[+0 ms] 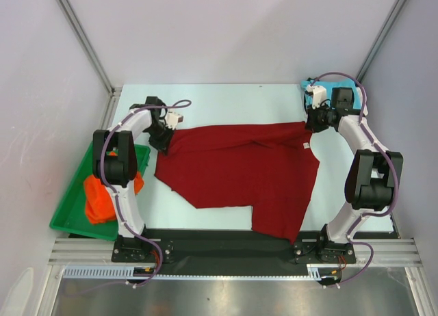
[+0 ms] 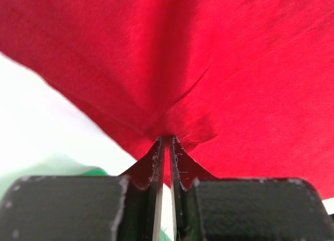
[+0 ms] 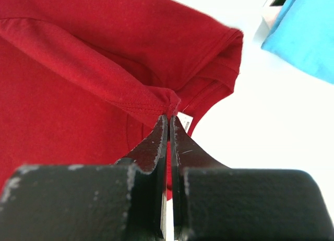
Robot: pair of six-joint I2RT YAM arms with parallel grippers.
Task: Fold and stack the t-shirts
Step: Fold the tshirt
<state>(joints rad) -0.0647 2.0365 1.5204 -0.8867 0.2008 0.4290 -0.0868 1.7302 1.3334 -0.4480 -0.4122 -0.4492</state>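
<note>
Dark red t-shirt [image 1: 239, 172] lies crosswise, collar [image 1: 305, 135] rightward.

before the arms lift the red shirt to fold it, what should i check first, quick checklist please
1. Left end effector shut on the dark red t-shirt: ok, the cloth bunches at its tips.
2. Right end effector shut on the same shirt: ok, a hem fold is pinched.
3. Shirt spread evenly: not ok, its outline is irregular and one part juts toward the arm bases.
4. Turquoise t-shirt out of the way: ok, it lies apart from the red one.
5. Orange t-shirt out of the way: ok, it lies in the green tray.
6. Number of cloth layers in each pinch: cannot tell.
</note>
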